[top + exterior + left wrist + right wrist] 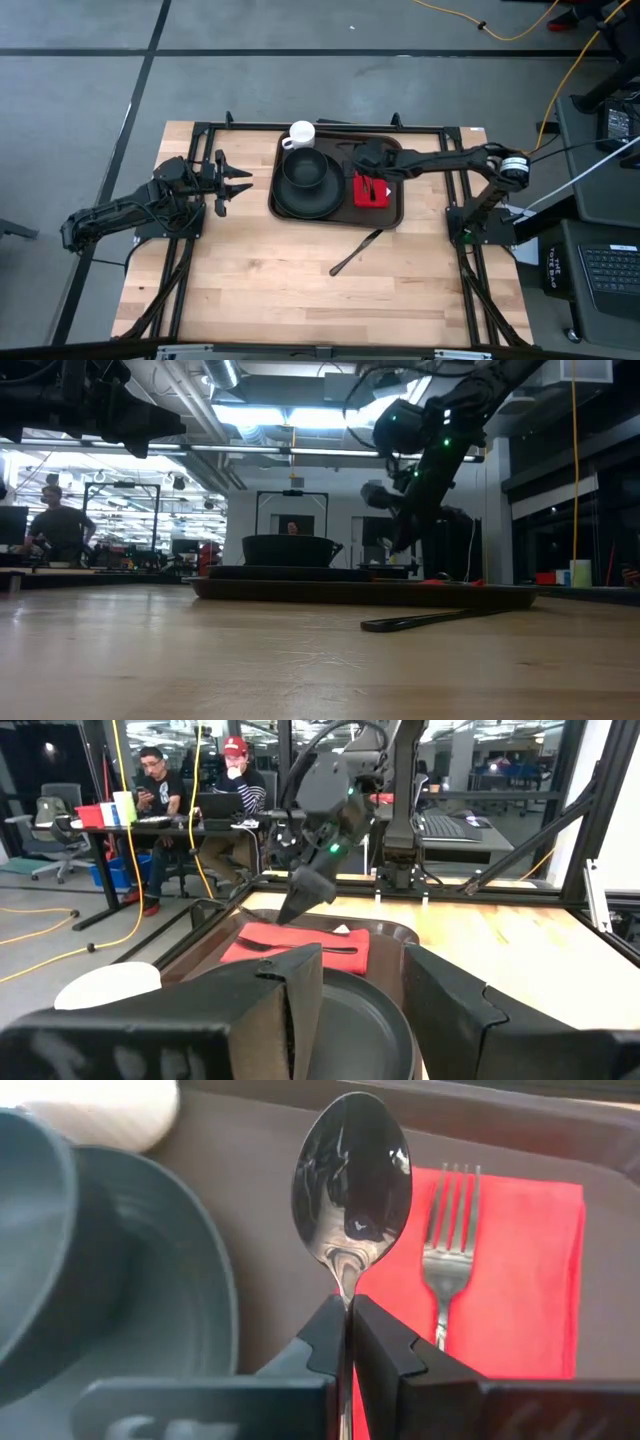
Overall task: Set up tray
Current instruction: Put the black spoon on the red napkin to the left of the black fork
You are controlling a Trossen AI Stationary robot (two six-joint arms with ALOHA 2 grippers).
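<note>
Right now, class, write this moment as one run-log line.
right gripper: shut on spoon, above tray | fork: on red napkin | knife: on table | left gripper: open, waiting beside tray

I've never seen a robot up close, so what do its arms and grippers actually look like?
Two slim black jointed arms. The left gripper and the right gripper each end in two dark, angular, wedge-shaped fingers. Small green lights glow on the right arm's wrist, and a silver ring circles one of its joints.
</note>
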